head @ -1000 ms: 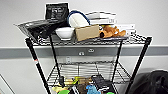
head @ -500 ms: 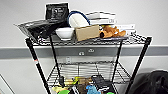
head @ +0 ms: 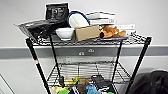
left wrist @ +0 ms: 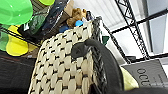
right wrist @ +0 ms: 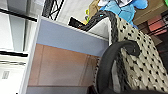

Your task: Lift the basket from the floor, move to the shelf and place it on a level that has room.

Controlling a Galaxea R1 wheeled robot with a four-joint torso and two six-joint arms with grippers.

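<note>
The shelf (head: 140, 62) stands straight ahead against the pale wall in the head view. Its middle level (head: 85, 70) is bare grey mesh; the top tier is crowded and the lowest holds colourful items. The basket (left wrist: 62, 67), with beige woven sides and a dark rim, hangs close to both wrist cameras, beside the rack's colourful items. One loop handle (left wrist: 110, 65) runs into my left gripper (left wrist: 112, 91), which is shut on it. The other handle (right wrist: 112, 57) runs into my right gripper (right wrist: 105, 91), also shut on it. The basket's pale lining (right wrist: 101, 28) shows in the right wrist view.
The top tier carries a white bowl (head: 64, 33), a cardboard box (head: 87, 32), black bags (head: 41, 28), books and an orange toy (head: 111, 31). A dark bag (head: 155, 82) lies right of the rack. A blue and tan partition (right wrist: 65, 57) stands beside the basket.
</note>
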